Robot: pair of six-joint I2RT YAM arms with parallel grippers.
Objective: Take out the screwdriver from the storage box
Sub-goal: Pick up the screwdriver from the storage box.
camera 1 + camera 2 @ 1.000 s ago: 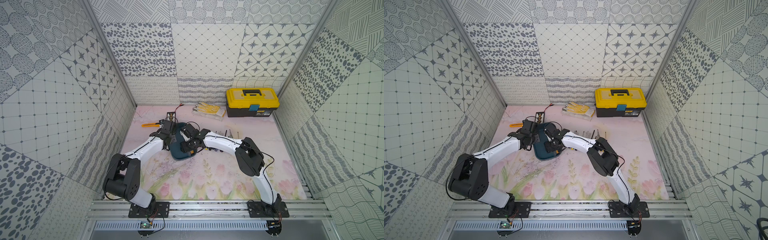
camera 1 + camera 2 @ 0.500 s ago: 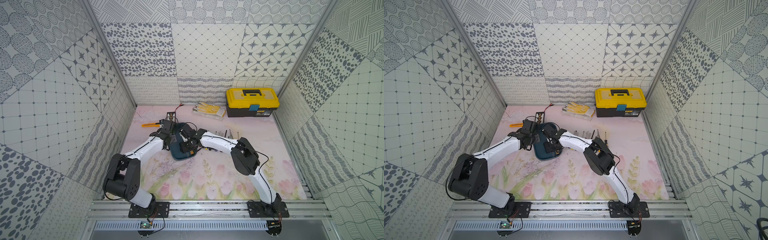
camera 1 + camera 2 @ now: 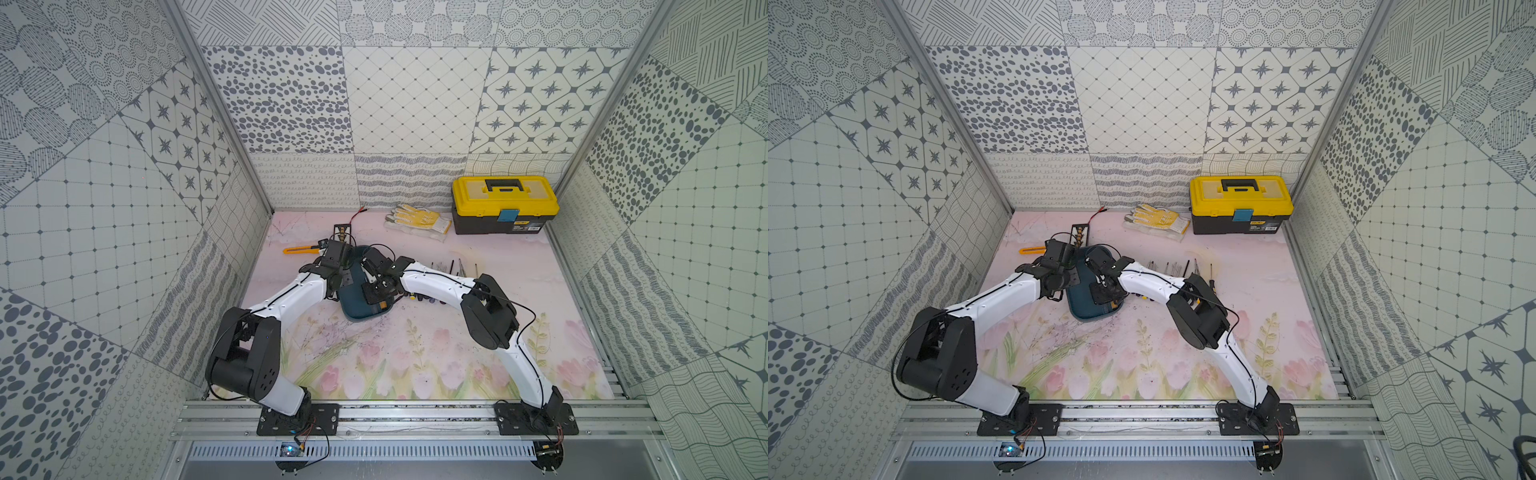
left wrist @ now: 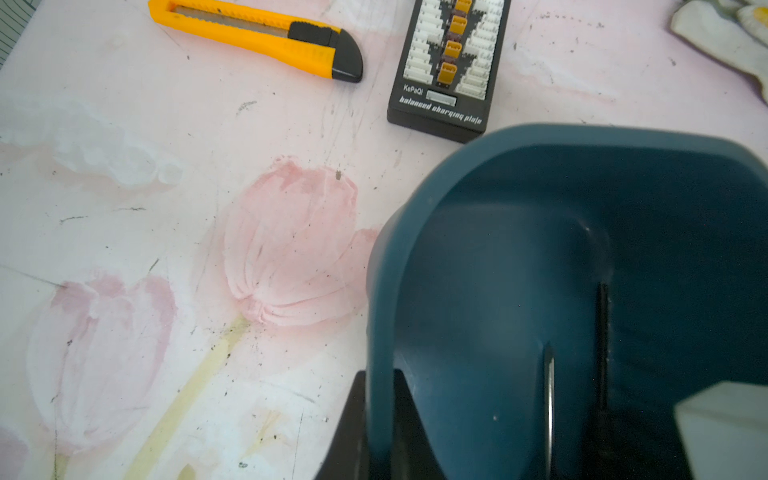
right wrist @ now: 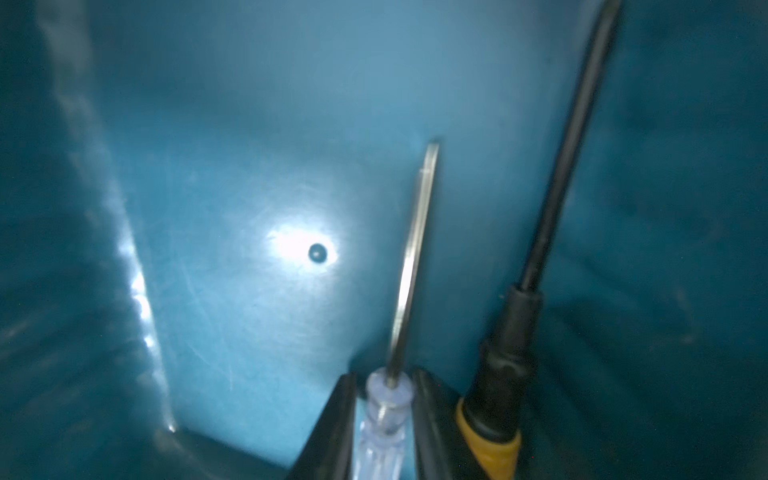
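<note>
Shows a lidless teal storage box (image 3: 356,306) sitting mid-desk (image 3: 415,357), visible in both top views. Shows the left hand (image 4: 379,424) clamped shut on the box's side wall, one finger outside and one inside, pinning the box down. Shows the right hand (image 5: 385,440) low inside the box, narrowed onto the clear-handled screwdriver (image 5: 414,249), dark jaws pressed against both sides of the see-through handle near the shaft; looks like a hold, though blurred. Places that screwdriver on the box floor, silver shaft pointing away from the hand, just beside a black-and-yellow screwdriver (image 5: 511,332). To do the lift well: confirm a firm squeeze first, given a thin, slick-looking handle likely to slip or swivel; raise straight up and level, high enough to clear the rim before moving sideways; avoid dragging the neighbouring tool along; hold the box steady with the left hand throughout; set down on bare desk, perhaps by the row of small tools (image 3: 1177,270) lying beside the box
</note>
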